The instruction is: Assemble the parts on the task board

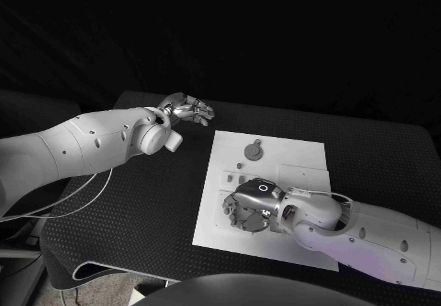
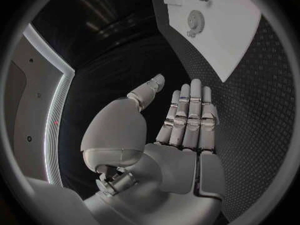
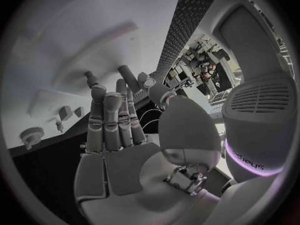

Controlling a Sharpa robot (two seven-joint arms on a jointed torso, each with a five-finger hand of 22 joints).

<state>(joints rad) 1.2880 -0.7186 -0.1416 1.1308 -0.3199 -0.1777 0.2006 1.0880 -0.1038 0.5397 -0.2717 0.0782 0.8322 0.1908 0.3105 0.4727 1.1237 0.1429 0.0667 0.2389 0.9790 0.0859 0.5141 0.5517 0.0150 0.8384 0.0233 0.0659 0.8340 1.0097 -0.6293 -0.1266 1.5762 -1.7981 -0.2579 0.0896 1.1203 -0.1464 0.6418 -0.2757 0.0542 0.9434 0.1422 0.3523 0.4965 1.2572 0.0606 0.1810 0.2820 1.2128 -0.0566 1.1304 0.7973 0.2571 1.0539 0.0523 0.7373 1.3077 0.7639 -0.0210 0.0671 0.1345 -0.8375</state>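
1. Head view: the task board point(image 1: 303, 159) lies mid-surface point(image 1: 137, 217), a round gear-like part point(image 1: 253, 151) near its far edge. The right robot hand point(image 1: 250, 207) hovers low over the board's near half, fingers curled downward; whether it holds anything, I cannot tell. The left robot hand point(image 1: 187, 108) hangs beyond the board's far left corner.
2. Left wrist view: the left robot hand point(image 2: 184, 120) is flat, fingers straight, holding nothing.
3. Right wrist view: the right robot hand point(image 3: 115, 120) has its fingers extended toward the board point(image 3: 75, 50), nothing visibly gripped.
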